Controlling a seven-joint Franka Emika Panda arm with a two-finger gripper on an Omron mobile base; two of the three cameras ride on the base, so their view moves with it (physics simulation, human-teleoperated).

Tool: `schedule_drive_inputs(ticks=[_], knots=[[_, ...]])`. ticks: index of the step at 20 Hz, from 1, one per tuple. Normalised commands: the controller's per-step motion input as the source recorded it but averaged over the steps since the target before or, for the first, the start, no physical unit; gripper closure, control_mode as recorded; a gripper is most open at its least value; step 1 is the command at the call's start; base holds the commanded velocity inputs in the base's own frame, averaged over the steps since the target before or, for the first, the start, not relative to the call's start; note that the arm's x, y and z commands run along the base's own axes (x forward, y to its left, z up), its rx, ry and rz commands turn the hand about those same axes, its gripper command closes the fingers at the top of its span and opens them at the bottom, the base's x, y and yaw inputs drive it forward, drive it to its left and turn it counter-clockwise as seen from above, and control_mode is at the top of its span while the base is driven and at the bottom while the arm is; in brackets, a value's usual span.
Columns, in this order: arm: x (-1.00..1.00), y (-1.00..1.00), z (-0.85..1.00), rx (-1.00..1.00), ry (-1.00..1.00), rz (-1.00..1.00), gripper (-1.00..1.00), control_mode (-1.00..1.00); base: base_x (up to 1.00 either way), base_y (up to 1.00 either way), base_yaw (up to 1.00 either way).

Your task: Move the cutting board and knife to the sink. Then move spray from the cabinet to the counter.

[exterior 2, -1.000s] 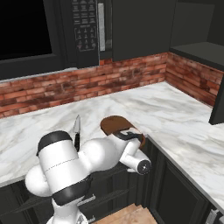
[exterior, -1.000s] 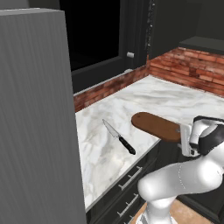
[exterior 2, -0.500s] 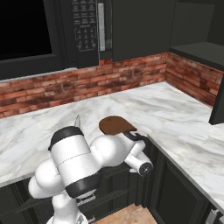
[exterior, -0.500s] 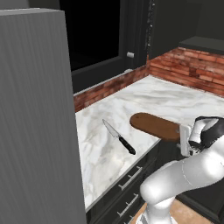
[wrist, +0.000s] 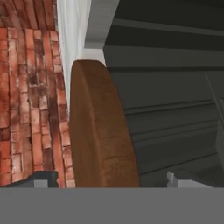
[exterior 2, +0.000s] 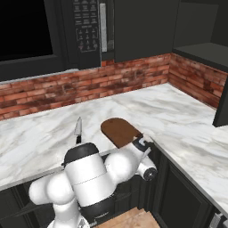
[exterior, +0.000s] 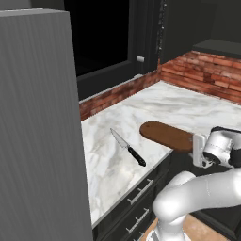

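The brown wooden cutting board (exterior: 167, 135) lies on the white marble counter (exterior: 188, 106), and its near end juts past the front edge. The knife (exterior: 128, 147), silver blade and black handle, rests just left of it, apart from the board. My gripper (exterior: 198, 150) hangs at the board's overhanging end, in front of the dark drawers. In the hand view the cutting board (wrist: 100, 131) runs between my fingertips (wrist: 43, 178), and the gripper (wrist: 109, 181) is open with a gap on both sides. From the right, the gripper (exterior 2: 141, 144) sits below the cutting board (exterior 2: 120, 131), well right of the knife (exterior 2: 78, 130). The sink and spray are out of view.
A black microwave (exterior 2: 87, 26) and dark wall cabinets (exterior 2: 142, 26) hang above the red brick backsplash (exterior 2: 133, 78). A tall grey panel (exterior: 37, 117) walls off the counter's left end. The counter (exterior 2: 178, 116) turns a corner at the right.
My elbow has swung to the right and my hand has dropped slightly at the board's near end. The board and knife lie where they were, and the jaws stay wide.
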Motion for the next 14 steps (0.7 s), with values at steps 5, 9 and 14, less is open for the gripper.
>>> schedule_drive_inputs(ticks=[5,9,14], knots=[[0.18,0.00,-0.12,0.00,-0.01,0.00,-1.00,-1.00,0.00,0.00,0.00],[0.28,0.01,-0.12,0.00,0.00,0.00,1.00,-1.00,0.00,0.00,0.00],[0.23,0.00,-0.02,0.00,0.00,0.00,1.00,-1.00,0.00,0.00,0.00]])
